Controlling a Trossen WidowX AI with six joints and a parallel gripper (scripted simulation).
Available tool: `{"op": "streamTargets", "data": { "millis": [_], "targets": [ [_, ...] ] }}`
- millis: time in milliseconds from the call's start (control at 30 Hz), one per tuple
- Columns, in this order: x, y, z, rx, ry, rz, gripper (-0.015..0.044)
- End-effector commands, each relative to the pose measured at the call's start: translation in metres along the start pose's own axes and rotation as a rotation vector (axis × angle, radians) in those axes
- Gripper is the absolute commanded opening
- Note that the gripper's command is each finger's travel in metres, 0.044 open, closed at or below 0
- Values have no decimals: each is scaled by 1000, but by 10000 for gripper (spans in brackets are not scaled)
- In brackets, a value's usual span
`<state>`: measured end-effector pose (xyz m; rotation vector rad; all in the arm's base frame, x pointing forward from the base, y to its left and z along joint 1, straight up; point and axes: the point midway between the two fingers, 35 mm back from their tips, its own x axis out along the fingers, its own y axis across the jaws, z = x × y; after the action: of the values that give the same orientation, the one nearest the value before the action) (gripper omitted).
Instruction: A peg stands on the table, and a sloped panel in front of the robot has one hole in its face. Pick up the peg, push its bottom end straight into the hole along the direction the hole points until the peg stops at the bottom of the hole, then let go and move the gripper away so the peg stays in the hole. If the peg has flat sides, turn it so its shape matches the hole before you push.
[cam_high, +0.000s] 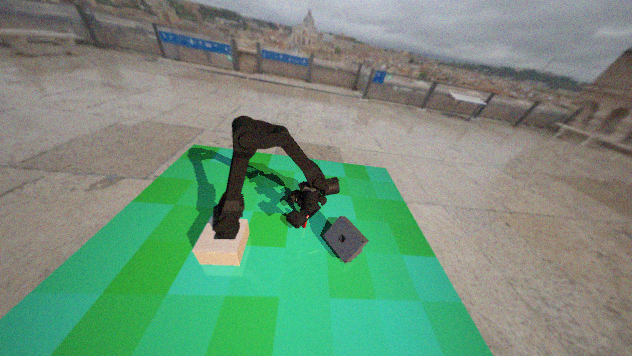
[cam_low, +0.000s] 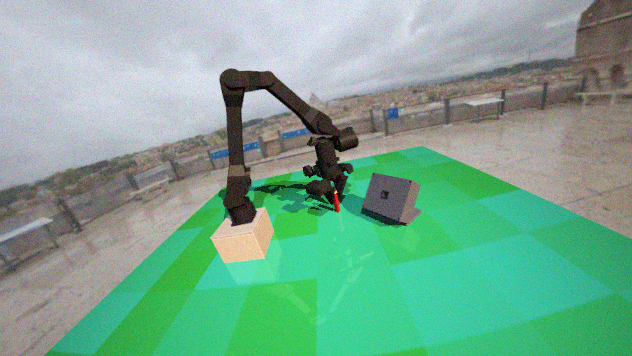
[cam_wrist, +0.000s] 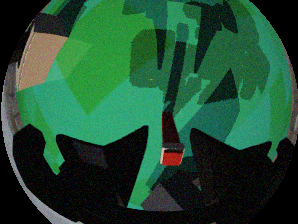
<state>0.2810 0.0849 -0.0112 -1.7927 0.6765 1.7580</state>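
Note:
The red peg (cam_high: 305, 224) (cam_low: 337, 205) (cam_wrist: 172, 158) stands upright on the table, its top red with a pale edge in the wrist view. My gripper (cam_high: 302, 220) (cam_low: 336, 198) (cam_wrist: 170, 131) points down around the peg. It is partly open, with a finger on each side and visible gaps to the peg in the wrist view. The grey sloped panel (cam_high: 353, 245) (cam_low: 400, 203) (cam_wrist: 161, 199) stands to the right of the peg in the top and exterior views. Its dark hole (cam_high: 342, 238) (cam_low: 384, 194) looks angular; its exact shape is too small to tell.
The arm's base stands on a beige block (cam_high: 218, 254) (cam_low: 244, 246) (cam_wrist: 42, 57) to the left. The table (cam_high: 255, 320) (cam_low: 280, 320) has a green and teal patchwork top. The arm's shadow falls behind the gripper.

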Motion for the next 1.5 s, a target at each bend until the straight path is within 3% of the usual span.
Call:
{"op": "streamTargets", "data": {
  "millis": [0,100,200,467,967,1467],
  "targets": [
    [-1,0,0,0,1,0,99],
    [-1,0,0,0,1,0,20],
    [-1,0,0,0,1,0,0],
    [-9,-1,-1,0,1,0,0],
    [-80,-2,-1,-3,1,5,0],
    [-78,1,-9,22,-24,-39,0]
  ]
}}
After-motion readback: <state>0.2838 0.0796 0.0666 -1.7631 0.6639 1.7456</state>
